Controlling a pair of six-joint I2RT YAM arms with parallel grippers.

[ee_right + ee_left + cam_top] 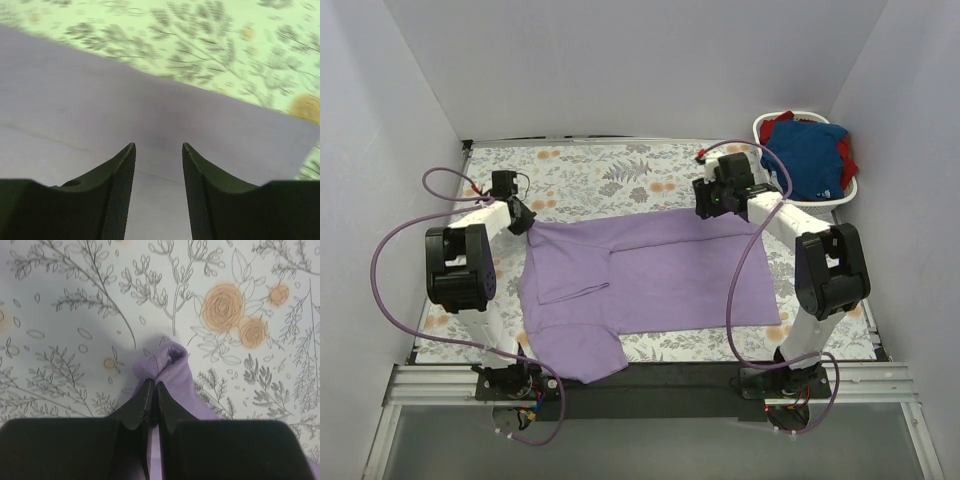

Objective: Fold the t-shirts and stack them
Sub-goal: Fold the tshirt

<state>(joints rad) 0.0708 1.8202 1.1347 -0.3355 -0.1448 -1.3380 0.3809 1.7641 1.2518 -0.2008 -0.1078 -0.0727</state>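
Observation:
The lavender t-shirt (650, 275) lies spread on the floral table cover, one sleeve folded in and its near-left part hanging toward the front edge. My left gripper (523, 220) is shut on the shirt's far-left corner; in the left wrist view the fingers (144, 400) pinch a bunched tip of purple cloth (172, 362). My right gripper (712, 208) hovers open over the shirt's far edge; the right wrist view shows flat lavender cloth (150, 110) between and beneath the empty fingers (124, 170). The blue t-shirt (810, 155) and red t-shirt (847, 165) lie in the basket.
A white laundry basket (765, 124) stands at the far right corner. The floral table cover (620, 170) runs under everything. White walls enclose the left, back and right. The arm bases sit on a black rail at the near edge.

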